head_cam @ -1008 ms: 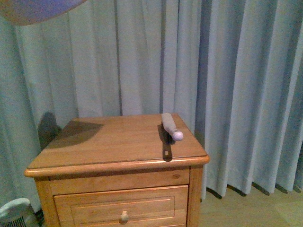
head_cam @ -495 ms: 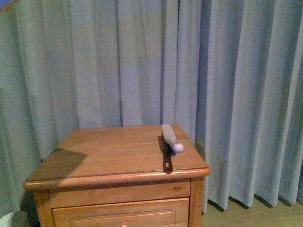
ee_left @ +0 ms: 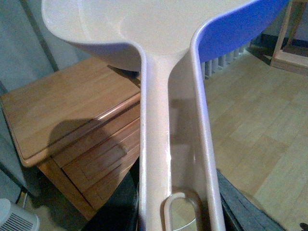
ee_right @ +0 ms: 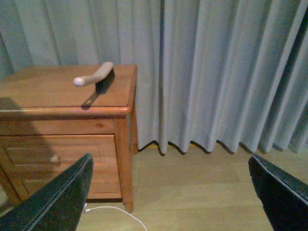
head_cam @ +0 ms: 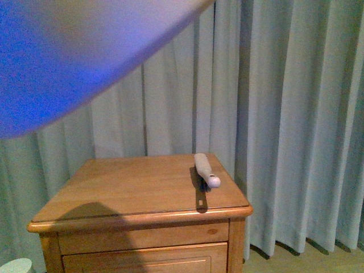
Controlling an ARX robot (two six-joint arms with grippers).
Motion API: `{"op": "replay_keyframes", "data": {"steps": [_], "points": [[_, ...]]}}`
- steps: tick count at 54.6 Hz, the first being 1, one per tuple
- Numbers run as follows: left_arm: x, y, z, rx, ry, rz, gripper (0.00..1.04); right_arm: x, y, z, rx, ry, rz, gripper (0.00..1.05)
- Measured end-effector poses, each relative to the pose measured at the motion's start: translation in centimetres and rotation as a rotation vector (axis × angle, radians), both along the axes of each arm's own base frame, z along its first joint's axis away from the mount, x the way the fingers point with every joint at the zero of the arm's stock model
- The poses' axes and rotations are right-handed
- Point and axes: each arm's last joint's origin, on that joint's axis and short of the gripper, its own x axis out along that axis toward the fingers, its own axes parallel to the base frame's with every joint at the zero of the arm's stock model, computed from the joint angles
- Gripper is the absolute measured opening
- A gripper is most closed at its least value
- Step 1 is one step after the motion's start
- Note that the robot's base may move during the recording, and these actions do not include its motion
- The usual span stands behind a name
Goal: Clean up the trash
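My left gripper (ee_left: 175,188) is clenched on the handle of the beige dustpan (ee_left: 168,120). The dark fingers (ee_left: 118,204) press against both sides of the handle, which runs straight out from between them. Past my fingertips the handle widens into the pan, whose underside and rim look blue. In the front view the pan is a big blurred shape across the upper left corner.

Below and beyond the pan stands a wooden nightstand (ee_left: 62,106), and the pan's shadow falls on the front of its top. On the floor (ee_left: 260,139) beside the nightstand, nearer to my left fingers, is a white slatted appliance (ee_left: 14,222).

My right gripper (ee_right: 169,161) is released. Its two dark fingers (ee_right: 60,199) stand wide apart with only bare floor between them. Ahead of them, off toward my left side, is the same nightstand. A brush (ee_right: 94,77) lies on its top near the corner by the curtain (ee_right: 207,72), with the bristles down and the rounded handle end pointing to the front edge. The brush is well apart from both pairs of fingers and touches neither. A thin white cable (ee_right: 118,212) lies on the floor by the nightstand's foot, close in front of my right fingers.

The trash shows in none of my views, so I cannot tell where it is.
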Motion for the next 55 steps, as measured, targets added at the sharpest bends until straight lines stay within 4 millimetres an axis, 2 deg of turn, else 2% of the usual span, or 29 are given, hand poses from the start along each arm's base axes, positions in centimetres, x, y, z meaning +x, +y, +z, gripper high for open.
{"op": "replay_keyframes", "data": {"steps": [8,13,34,44,55], "points": [[0.2,-0.1,-1.2,0.012,0.026,0.034,0.27,0.0,0.0,0.0,0.0,0.0,0.0,0.97],[0.6,-0.2,-1.3,0.017,0.016,0.048,0.27,0.0,0.0,0.0,0.0,0.0,0.0,0.97],[4.3,-1.2,-1.3,-0.001,0.041,0.182,0.27,0.0,0.0,0.0,0.0,0.0,0.0,0.97],[6.5,-0.4,-1.7,-0.042,0.065,0.363,0.27,0.0,0.0,0.0,0.0,0.0,0.0,0.97],[7.0,0.2,-1.9,-0.062,0.075,0.406,0.27,0.0,0.0,0.0,0.0,0.0,0.0,0.97]]}}
